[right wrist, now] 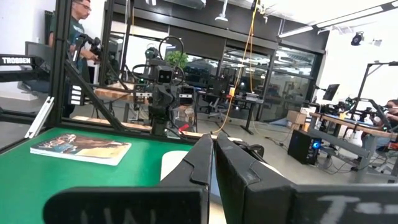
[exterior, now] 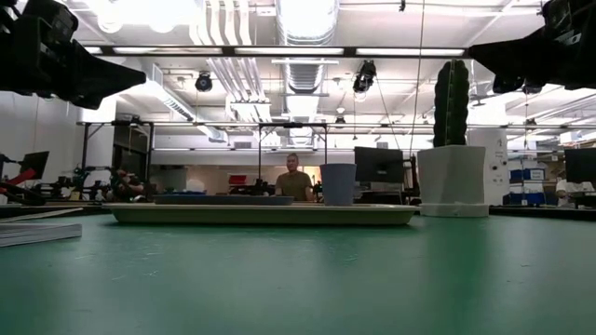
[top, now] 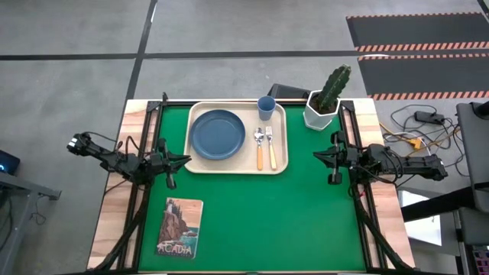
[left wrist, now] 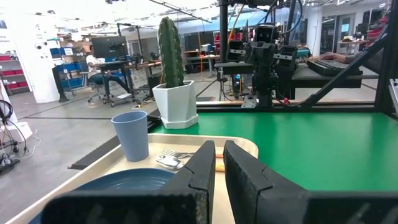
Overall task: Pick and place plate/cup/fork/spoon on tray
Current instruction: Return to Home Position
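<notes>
The cream tray [top: 280, 164] lies on the green mat toward the table's far edge. On it rest the dark blue plate [top: 218, 135], the light-blue cup [top: 266, 108] standing upright at the far right corner, the spoon [top: 259, 147] and the fork [top: 270, 147], side by side with their handles toward the near edge. The left wrist view also shows the cup [left wrist: 132, 135], the plate [left wrist: 134, 180] and the fork tines [left wrist: 177, 154]. My left gripper [top: 186, 159] hovers shut just left of the tray. My right gripper [top: 317, 155] hovers shut to the tray's right. Both are empty.
A cactus in a white hexagonal pot [top: 321, 111] stands at the far right, beside the tray. A book [top: 180, 227] lies at the near left of the green mat [top: 275, 221]. A person [exterior: 295, 179] sits in the room beyond the table.
</notes>
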